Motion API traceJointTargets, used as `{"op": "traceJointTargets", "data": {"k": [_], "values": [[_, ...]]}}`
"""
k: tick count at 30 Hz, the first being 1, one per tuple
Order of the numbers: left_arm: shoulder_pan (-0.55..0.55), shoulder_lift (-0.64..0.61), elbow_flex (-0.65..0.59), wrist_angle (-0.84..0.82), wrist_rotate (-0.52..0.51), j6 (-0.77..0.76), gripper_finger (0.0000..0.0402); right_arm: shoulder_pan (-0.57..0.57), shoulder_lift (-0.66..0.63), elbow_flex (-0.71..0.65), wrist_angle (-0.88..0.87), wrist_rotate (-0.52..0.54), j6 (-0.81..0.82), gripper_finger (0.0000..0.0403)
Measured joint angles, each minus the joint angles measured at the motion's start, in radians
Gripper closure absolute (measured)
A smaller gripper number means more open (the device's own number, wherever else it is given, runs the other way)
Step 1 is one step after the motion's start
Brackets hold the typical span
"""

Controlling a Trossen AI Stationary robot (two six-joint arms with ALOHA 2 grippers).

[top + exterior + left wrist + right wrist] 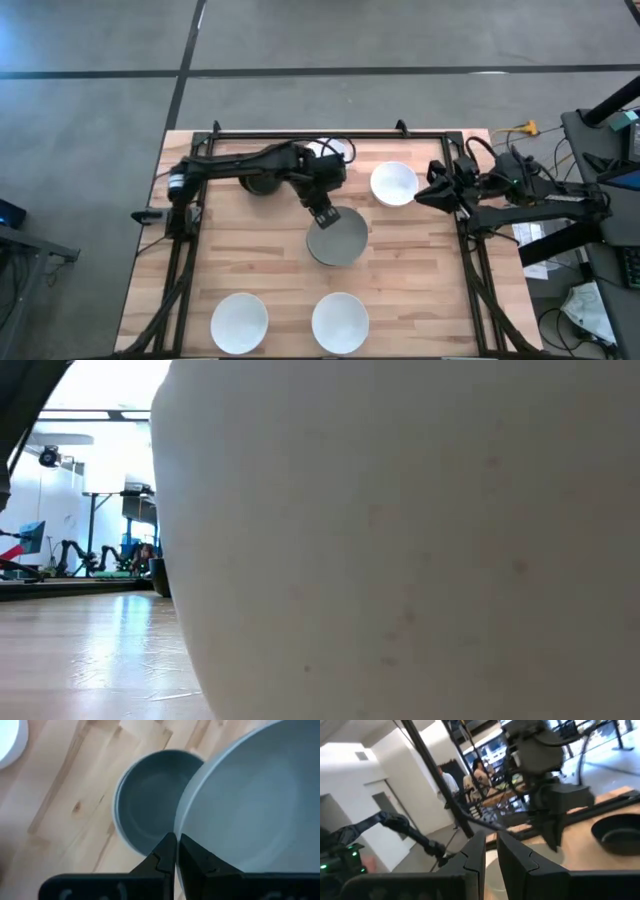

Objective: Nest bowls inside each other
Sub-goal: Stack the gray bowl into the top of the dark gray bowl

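Observation:
My left gripper (322,212) (176,845) is over the table's middle, shut on a pale grey-green bowl (340,238) (250,805). A second grey-green bowl (147,805) sits on the wood below it, mostly hidden in the high view. My right gripper (430,194) (491,850) is high above the table, to the right of a white bowl (393,184) (494,872), its fingers nearly together. Two white bowls (238,322) (340,322) rest near the near edge. A dark bowl (262,183) (620,835) and another white bowl (333,150) lie under the left arm. My left gripper pinches the grey-green bowl's rim (181,827) between its two fingers, one finger inside the bowl and one outside. It comes from above. The bowl is lifted clear, partly over the second grey-green bowl. My right gripper is closed on nothing, coming level from the table's right side.
The nearest white bowl's wall (400,540) fills most of the low view. A black frame rail (330,134) runs along the far edge. Bare wood (240,250) lies left of the middle. People stand in the room beyond the table (470,777).

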Motion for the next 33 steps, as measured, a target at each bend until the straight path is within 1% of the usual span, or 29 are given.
{"op": "traceJointTargets", "data": {"k": [4, 9, 17, 33], "values": [[0.003, 0.043, -0.008, -0.015, -0.006, 0.015, 0.0402, 0.033, 0.014, -0.001, -0.046, 0.008, 0.004, 0.036], [0.015, 0.08, -0.012, -0.015, -0.053, 0.067, 0.0402, 0.063, 0.02, 0.0, -0.069, 0.044, 0.007, 0.036], [0.05, 0.154, -0.019, -0.015, -0.053, 0.109, 0.0401, 0.065, 0.019, 0.0, -0.085, 0.064, 0.006, 0.036], [0.062, 0.178, -0.04, 0.039, -0.052, 0.132, 0.0401, 0.065, 0.019, 0.0, -0.122, 0.08, 0.006, 0.036]]}}
